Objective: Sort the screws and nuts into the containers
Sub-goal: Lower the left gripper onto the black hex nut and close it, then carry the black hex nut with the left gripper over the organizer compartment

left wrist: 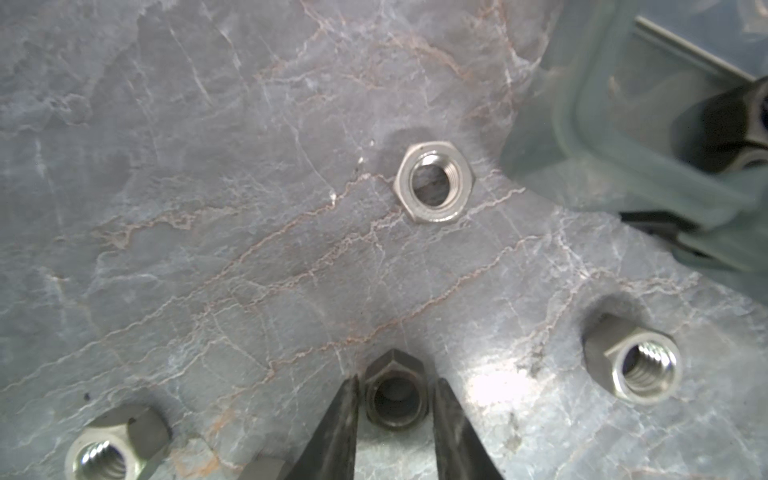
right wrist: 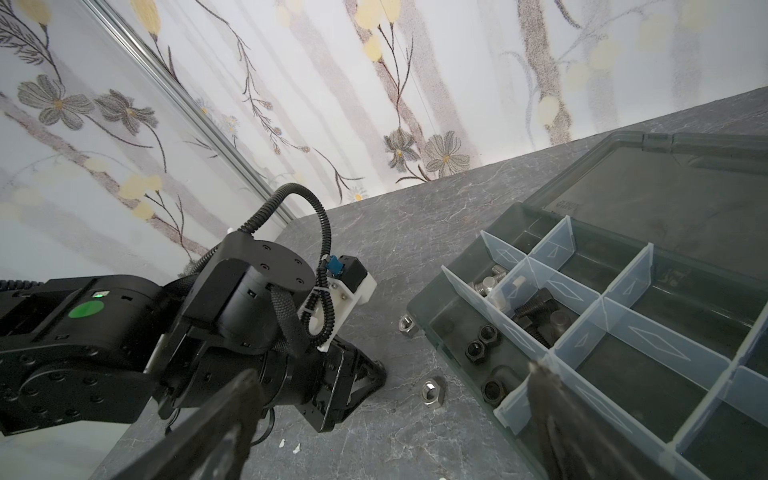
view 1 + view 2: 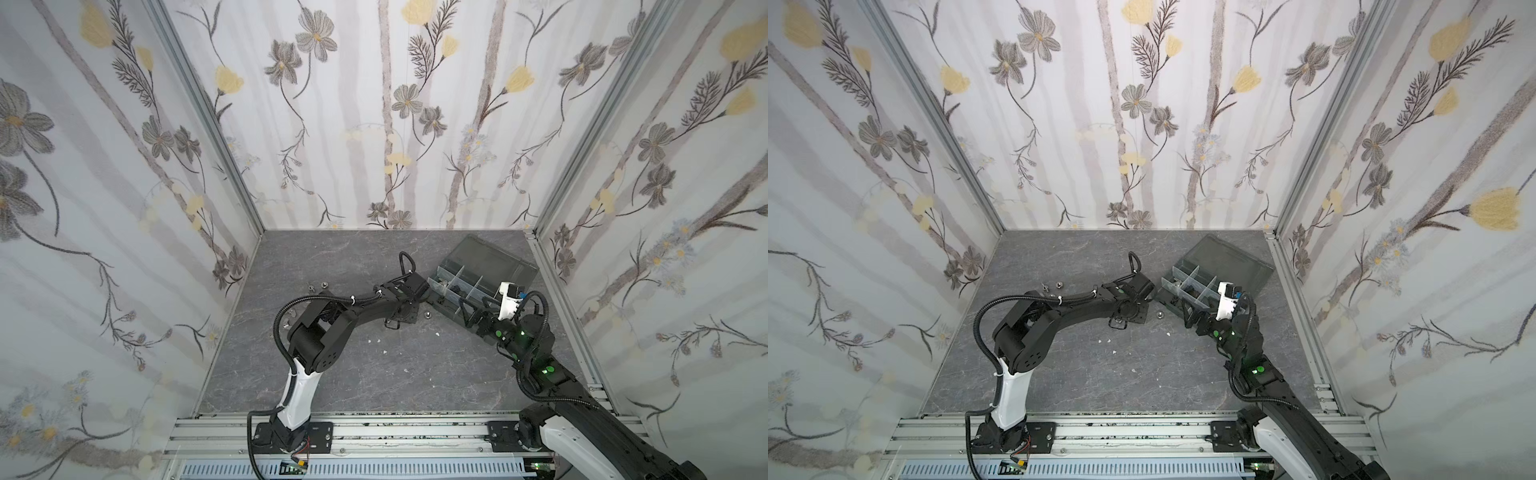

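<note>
Mid-pick, my left jaws straddled a dark hexagonal metal nut (image 1: pixel 395 395), not yet clamped; my right jaws gaped empty. Next, I judged: pinch firmly, then carry it to the dark grey plastic organizer box (image 2: pixel 428 316).

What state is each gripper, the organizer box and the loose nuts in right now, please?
left gripper: jaws narrowly straddling a dark nut on the table; grip unclear.
right gripper: wide open, empty.
organizer box: lid open, laid back; compartments hold black nuts and screws.
silver nuts: loose on the table, outside the box.
</note>
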